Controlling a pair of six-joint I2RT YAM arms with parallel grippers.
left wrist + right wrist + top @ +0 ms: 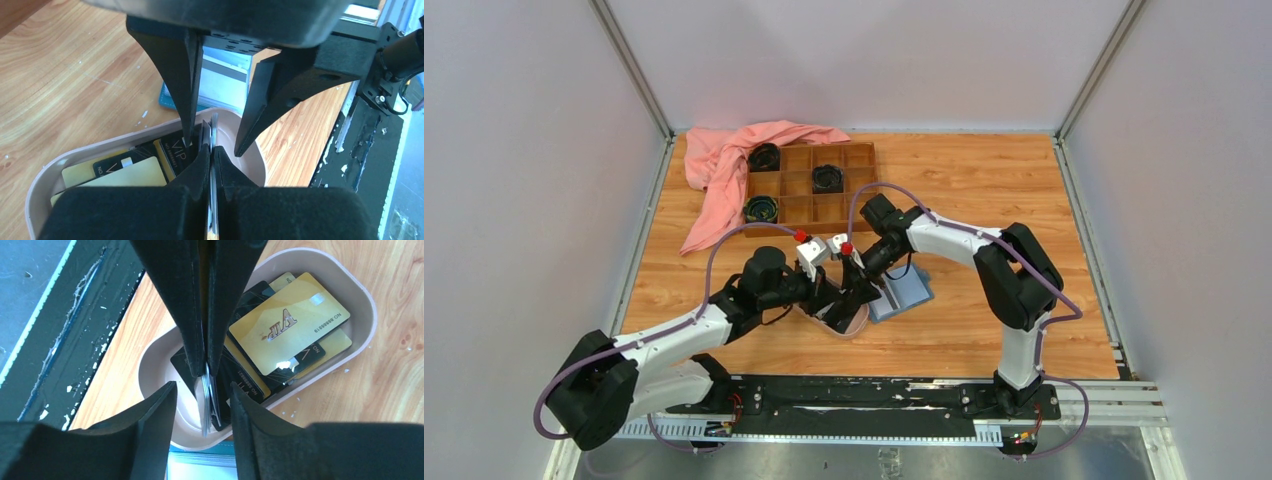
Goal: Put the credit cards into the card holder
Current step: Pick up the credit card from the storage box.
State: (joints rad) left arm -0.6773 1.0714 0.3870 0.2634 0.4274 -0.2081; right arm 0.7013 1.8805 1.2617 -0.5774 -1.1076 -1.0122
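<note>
My left gripper (212, 151) is shut on a thin stack of credit cards (214, 131), held edge-on above the pink oval dish (252, 155). My right gripper (202, 407) is open, with one finger on each side of that stack (206, 400) and not touching it. More cards lie flat in the dish: a gold VIP card (287, 322) on top of black ones (172, 150). The blue card holder (906, 292) lies open on the table just beyond the dish, and its pale inside shows in the left wrist view (222, 82). In the top view both grippers (832, 298) (861, 283) meet over the dish (852, 322).
A brown wooden compartment tray (809, 182) holding dark round objects stands at the back. A pink cloth (724, 170) is draped over its left side. The black base rail (864, 395) runs along the near edge, close to the dish.
</note>
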